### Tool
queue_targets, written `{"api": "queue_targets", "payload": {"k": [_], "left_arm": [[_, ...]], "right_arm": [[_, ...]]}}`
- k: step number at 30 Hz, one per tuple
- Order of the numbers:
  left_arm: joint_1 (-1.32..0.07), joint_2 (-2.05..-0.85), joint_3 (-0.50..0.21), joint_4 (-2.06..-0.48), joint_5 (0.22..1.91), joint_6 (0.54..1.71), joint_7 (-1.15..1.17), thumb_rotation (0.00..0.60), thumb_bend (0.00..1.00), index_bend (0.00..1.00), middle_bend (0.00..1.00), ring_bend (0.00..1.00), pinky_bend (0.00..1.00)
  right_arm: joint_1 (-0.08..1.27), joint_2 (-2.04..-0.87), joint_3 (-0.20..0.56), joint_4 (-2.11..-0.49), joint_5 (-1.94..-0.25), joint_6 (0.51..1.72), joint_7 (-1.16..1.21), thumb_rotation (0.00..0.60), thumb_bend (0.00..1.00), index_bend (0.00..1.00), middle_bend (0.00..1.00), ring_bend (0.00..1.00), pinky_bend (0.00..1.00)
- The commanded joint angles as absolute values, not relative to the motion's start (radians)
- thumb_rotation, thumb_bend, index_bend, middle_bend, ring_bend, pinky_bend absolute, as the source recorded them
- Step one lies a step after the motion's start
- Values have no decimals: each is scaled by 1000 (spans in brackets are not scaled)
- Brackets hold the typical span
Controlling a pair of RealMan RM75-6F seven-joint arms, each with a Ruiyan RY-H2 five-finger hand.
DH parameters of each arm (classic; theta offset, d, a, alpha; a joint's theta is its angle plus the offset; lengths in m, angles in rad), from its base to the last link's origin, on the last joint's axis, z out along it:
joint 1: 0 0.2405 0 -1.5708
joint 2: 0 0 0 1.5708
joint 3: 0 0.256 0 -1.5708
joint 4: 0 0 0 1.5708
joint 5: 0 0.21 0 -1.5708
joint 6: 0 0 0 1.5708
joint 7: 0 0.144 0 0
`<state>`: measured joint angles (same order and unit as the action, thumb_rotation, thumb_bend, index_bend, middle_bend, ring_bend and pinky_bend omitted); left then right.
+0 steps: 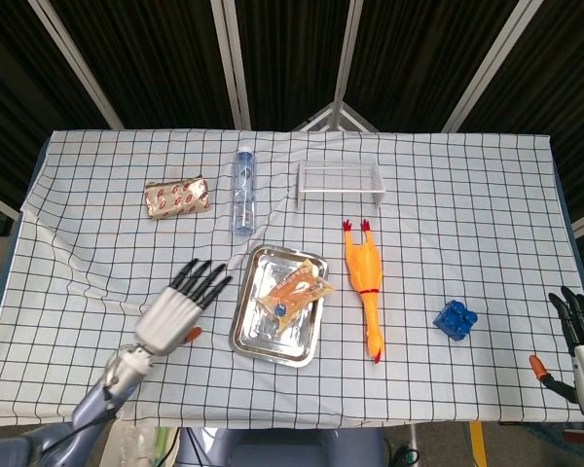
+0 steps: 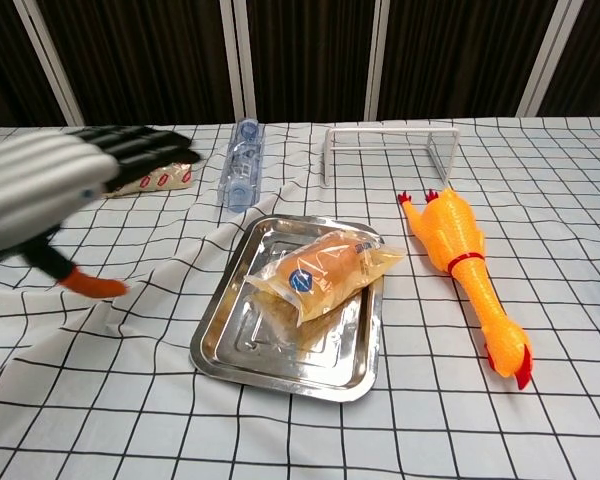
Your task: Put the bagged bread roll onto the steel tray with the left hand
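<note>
The bagged bread roll [image 1: 292, 292] [image 2: 325, 271] lies on the steel tray [image 1: 251, 331] [image 2: 242, 343], its clear wrapper reaching the tray's right rim. My left hand [image 1: 178, 305] [image 2: 55, 190] hovers to the left of the tray, fingers spread and holding nothing, apart from both tray and roll. My right hand [image 1: 582, 345] shows at the lower right edge of the head view, fingers apart and empty, far from the tray.
A yellow rubber chicken [image 1: 364, 287] [image 2: 466, 271] lies right of the tray. A water bottle [image 1: 243, 190] [image 2: 241, 164] and a white wire rack [image 1: 340, 182] [image 2: 390, 148] sit behind it. A foil snack pack [image 1: 176, 197] is at the back left, a blue block [image 1: 455, 318] at the right.
</note>
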<state>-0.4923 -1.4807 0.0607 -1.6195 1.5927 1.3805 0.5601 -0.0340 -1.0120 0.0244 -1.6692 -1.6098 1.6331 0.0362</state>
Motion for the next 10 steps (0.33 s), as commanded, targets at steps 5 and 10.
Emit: {"api": "queue_targets", "payload": {"k": [5, 10], "left_arm": [[-130, -1319, 260, -1530, 1691, 1787, 391, 600, 49, 0, 0, 0, 57], [-106, -1306, 229, -1506, 1711, 1830, 356, 600, 49, 0, 0, 0, 57]], "right_arm": [[-55, -1020, -3, -1681, -1647, 1652, 18, 600, 329, 0, 0, 0, 0], [-57, -1030, -4, -1689, -1672, 1666, -20, 600, 329, 0, 0, 0, 0]]}}
